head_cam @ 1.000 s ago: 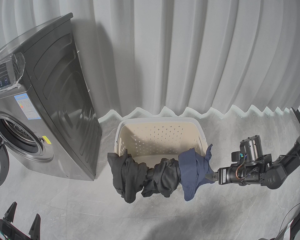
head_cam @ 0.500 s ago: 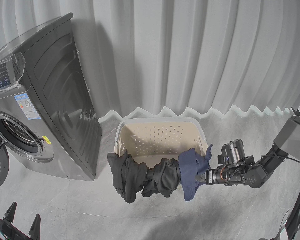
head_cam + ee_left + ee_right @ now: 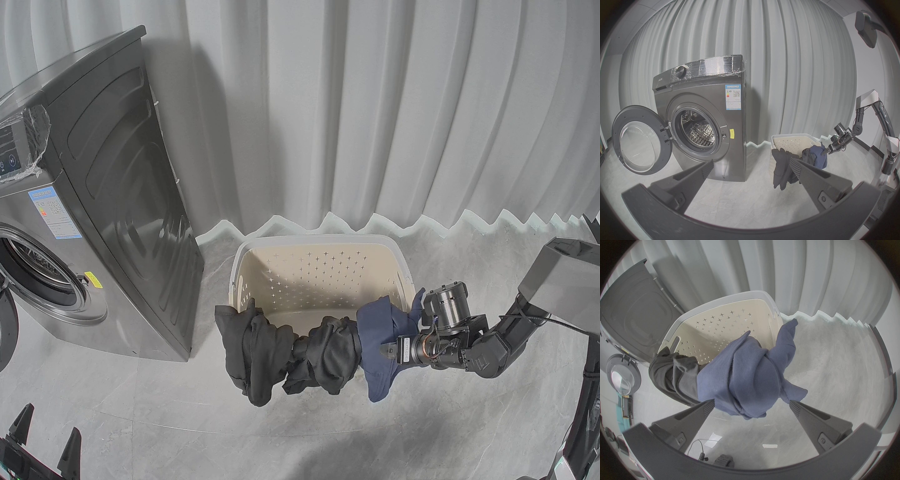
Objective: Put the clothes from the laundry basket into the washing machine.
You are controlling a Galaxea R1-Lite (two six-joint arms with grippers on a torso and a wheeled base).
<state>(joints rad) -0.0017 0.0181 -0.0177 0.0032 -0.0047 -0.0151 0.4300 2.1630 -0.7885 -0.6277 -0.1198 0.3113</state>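
My right claw point(image 3: 386, 352), fingers spread and holding nothing, has closed in over the last second onto the blue garment point(image 3: 375, 325) draped over the laundry basket point(image 3: 312, 240) rim beside the dark clothes point(image 3: 275, 356), so I judge a grasp comes next.

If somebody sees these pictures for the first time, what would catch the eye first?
The cream laundry basket in the middle draws the eye, with dark grey clothes and a blue garment hanging over its near rim. The right hand, open, is at the blue garment from the right side. On the left stands the grey washing machine, its round door wide open.
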